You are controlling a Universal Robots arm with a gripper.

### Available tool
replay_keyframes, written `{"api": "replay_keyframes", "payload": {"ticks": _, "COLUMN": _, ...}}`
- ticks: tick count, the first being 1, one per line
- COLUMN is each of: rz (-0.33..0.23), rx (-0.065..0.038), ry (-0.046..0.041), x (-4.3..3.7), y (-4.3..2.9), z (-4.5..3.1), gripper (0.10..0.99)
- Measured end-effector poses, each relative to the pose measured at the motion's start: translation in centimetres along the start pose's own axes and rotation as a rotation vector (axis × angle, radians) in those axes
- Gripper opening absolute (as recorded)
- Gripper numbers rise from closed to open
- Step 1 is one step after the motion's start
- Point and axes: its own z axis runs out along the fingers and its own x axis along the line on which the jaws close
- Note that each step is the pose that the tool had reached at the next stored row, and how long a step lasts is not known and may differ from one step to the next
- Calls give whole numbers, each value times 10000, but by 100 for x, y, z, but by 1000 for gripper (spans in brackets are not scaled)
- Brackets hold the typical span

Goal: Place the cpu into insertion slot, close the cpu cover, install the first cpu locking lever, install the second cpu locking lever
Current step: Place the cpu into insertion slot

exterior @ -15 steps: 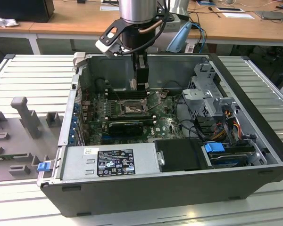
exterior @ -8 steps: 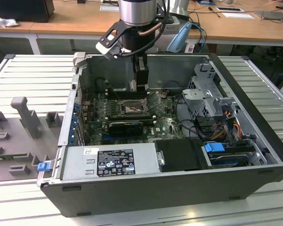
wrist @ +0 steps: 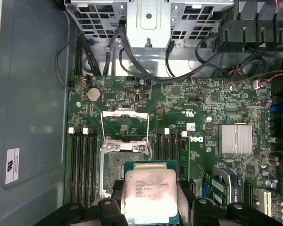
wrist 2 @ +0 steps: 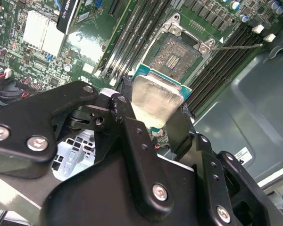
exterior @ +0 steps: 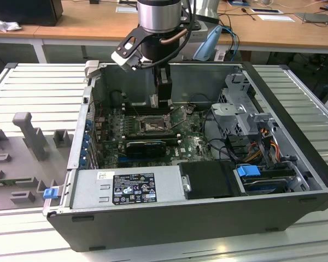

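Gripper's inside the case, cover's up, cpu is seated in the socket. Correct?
Not the last part. The cpu is not seated: the gripper holds it between its fingers above the insertion slot, whose pin field lies bare in the second wrist view. The gripper is inside the case and the cpu cover is up, as you said.

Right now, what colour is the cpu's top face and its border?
The cpu has a pale silver face with a green border, clearest in the first wrist view.

Arm vertical, gripper downward, both fingers tight against opposite edges of the cpu
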Motion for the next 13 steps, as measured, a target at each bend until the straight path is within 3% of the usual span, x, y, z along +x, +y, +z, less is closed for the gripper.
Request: {"api": "replay_keyframes", "payload": {"ticks": 13, "rz": 0, "rx": 0, "ry": 0, "x": -2, "y": -11, "z": 120, "gripper": 529}}
